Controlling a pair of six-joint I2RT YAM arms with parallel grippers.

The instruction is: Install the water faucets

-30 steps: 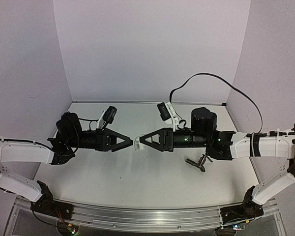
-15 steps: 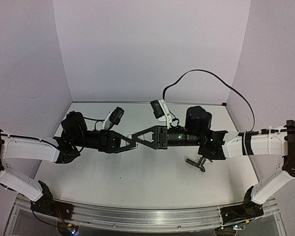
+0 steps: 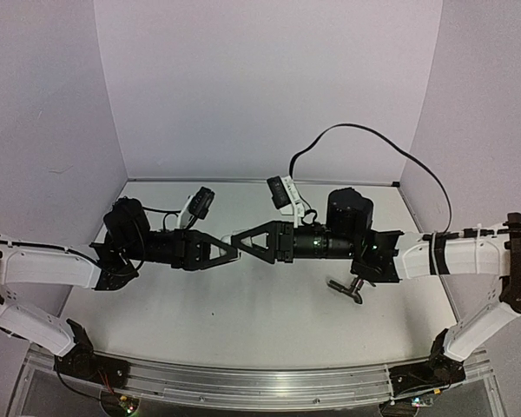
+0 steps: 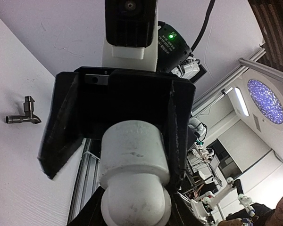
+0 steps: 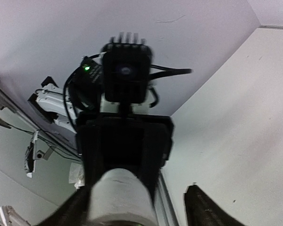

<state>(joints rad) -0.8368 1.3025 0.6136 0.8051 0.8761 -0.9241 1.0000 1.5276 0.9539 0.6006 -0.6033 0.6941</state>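
Two robot arms meet nose to nose above a white table. The left gripper appears clamped on one white plastic pipe fitting. The right gripper has its jaws spread wide around that fitting, not pinching it. One small dark grey metal faucet lies on its side on the table below the right forearm, well apart from both grippers and untouched. It is probably stiff, heavy for its size and smooth, so it could slip. The best hold is likely across the stout body between spout and threaded stem, not the thin lever. Count: one faucet, one fitting, two grippers.
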